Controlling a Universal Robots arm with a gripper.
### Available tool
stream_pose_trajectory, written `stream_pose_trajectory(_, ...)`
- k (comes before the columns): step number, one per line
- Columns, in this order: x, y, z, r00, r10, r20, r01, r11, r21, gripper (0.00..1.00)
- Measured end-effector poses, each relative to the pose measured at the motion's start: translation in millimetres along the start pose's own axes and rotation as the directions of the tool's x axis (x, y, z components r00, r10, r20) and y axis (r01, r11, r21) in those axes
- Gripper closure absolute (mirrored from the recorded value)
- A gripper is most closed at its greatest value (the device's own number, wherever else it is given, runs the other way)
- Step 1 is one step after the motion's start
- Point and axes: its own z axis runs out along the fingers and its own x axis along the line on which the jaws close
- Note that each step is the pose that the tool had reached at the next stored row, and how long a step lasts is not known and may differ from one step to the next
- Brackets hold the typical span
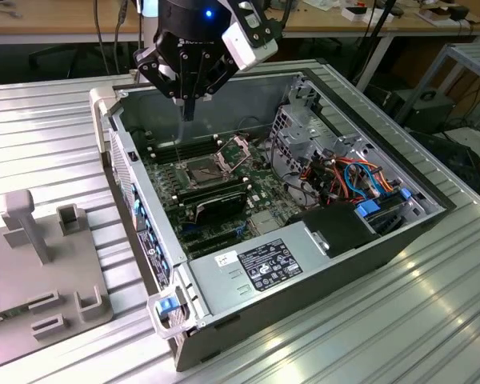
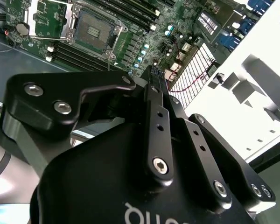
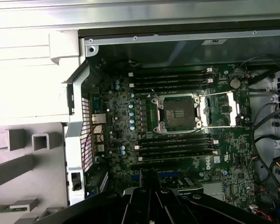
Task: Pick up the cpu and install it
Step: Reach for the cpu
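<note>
A: What sits nearest in the exterior view?

B: I have the ribbed metal counter point(image 1: 400, 320), and on it the open computer case point(image 1: 384, 144), lying on its side. The silver power supply point(image 1: 264, 268) fills the case's nearest corner. At about eight o'clock from the case, a grey holder point(image 1: 40, 264) stands on the counter near its wall.

A: And further in?

B: The green board point(image 1: 260, 210) lines the case floor. Black memory sticks point(image 1: 212, 200) run across it. Just past them, toward twelve o'clock, is the socket point(image 1: 198, 170), with its metal frame point(image 1: 234, 152) swung up and open. At three o'clock from the socket I see a bundle of orange and blue cables point(image 1: 352, 172).

A: Where is the cpu?

B: I cannot tell. In both wrist views the socket point(image 3: 179, 112) point(image 2: 91, 30) reads as a dark square.

A: And the gripper?

B: The gripper point(image 1: 189, 108) hangs above the case by its far wall, at twelve o'clock from the socket and clear of the board. My jaws are drawn narrow, tips together.
</note>
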Motion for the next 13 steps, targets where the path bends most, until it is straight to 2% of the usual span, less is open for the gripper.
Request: stream_pose_trajectory(13,5.3,-0.4,-0.1,1.0000,0.000,0.0001,0.000,1.0000,-0.0001,0.89)
